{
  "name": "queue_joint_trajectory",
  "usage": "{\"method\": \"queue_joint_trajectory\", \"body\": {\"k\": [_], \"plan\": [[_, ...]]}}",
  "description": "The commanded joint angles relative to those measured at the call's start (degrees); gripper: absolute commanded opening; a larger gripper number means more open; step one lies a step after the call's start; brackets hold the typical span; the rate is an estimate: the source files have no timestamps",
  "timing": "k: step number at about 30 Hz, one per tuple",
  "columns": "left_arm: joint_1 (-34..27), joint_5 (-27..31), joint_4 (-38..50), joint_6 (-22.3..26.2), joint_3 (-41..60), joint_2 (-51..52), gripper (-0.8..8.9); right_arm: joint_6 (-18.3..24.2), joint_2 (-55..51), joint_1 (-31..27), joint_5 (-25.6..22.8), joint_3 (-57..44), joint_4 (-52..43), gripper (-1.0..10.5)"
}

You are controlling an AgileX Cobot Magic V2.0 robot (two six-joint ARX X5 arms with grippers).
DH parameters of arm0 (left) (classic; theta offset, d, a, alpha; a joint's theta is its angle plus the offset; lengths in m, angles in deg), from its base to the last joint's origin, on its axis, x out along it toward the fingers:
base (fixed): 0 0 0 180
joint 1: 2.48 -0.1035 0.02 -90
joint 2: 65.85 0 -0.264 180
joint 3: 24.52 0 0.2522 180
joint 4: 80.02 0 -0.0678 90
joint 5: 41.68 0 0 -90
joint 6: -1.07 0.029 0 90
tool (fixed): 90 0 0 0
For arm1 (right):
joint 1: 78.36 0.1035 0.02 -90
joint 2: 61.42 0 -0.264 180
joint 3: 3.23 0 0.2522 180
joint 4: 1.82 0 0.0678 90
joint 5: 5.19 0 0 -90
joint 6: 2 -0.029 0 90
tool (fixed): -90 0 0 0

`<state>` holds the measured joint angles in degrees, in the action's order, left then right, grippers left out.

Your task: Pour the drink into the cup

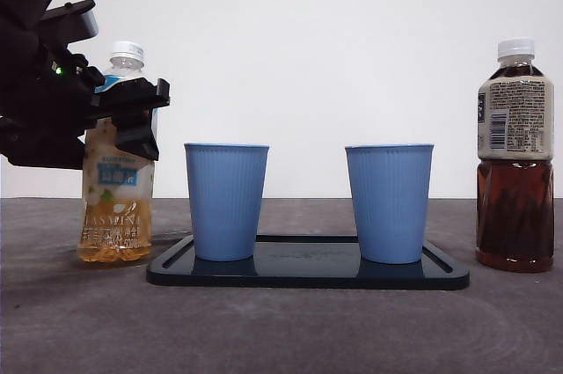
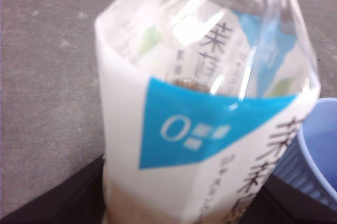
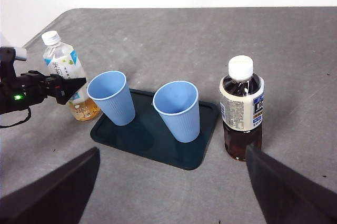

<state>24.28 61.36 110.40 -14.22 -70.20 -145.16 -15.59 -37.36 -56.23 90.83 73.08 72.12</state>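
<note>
A clear jasmine tea bottle [image 1: 114,207] with a white cap and a little yellow drink stands on the table left of the tray. My left gripper [image 1: 132,114] is opening around its upper body, one jaw in front and one behind; the bottle fills the left wrist view [image 2: 210,129]. Two empty blue cups, the left cup [image 1: 226,202] and the right cup [image 1: 389,202], stand on a black tray [image 1: 308,273]. My right gripper [image 3: 168,192] is open and empty, high above the table's near side.
A capped bottle of dark tea [image 1: 515,180] stands on the table right of the tray, also in the right wrist view [image 3: 241,113]. The grey table [image 1: 281,330] runs in front of the tray. A white wall stands behind.
</note>
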Motion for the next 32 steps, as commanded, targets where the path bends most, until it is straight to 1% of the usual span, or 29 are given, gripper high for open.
{"method": "queue_joint_trajectory", "body": {"k": [1,3,10,14,20,26,29,32], "plan": [[0.4,-0.2,1.1,0.8,-0.9,0.5,4.32,-0.6,0.2,0.3,-0.1,1.2,-0.6,4.4],[0.4,-0.2,0.5,0.8,-0.9,0.5,4.71,-0.6,0.2,0.3,-0.1,1.2,-0.6,4.4],[0.4,-0.2,-1.0,0.8,-0.9,1.3,4.7,-0.6,0.2,0.3,-0.1,1.2,-0.6,4.4],[0.4,-0.2,-2.8,0.8,-0.9,3.7,4.7,-0.6,0.2,0.3,-0.1,1.2,-0.6,4.4],[0.4,-0.2,-6.8,0.9,-0.9,10.7,4.7,-0.6,0.2,0.3,-0.1,1.2,-0.6,4.4],[1.5,-0.4,-15.9,0.8,-0.9,20.6,4.7,-0.6,0.2,0.3,-0.1,1.2,-0.8,4.4],[2.4,-1.8,-19.5,0.9,-0.9,25.9,4.69,-0.5,0.2,0.3,-0.3,1.2,-1.6,4.4],[3.4,-5.5,-24.1,-0.5,-1.6,31.4,4.69,-0.3,0.2,0.3,-0.5,1.2,-2.6,4.4]]}}
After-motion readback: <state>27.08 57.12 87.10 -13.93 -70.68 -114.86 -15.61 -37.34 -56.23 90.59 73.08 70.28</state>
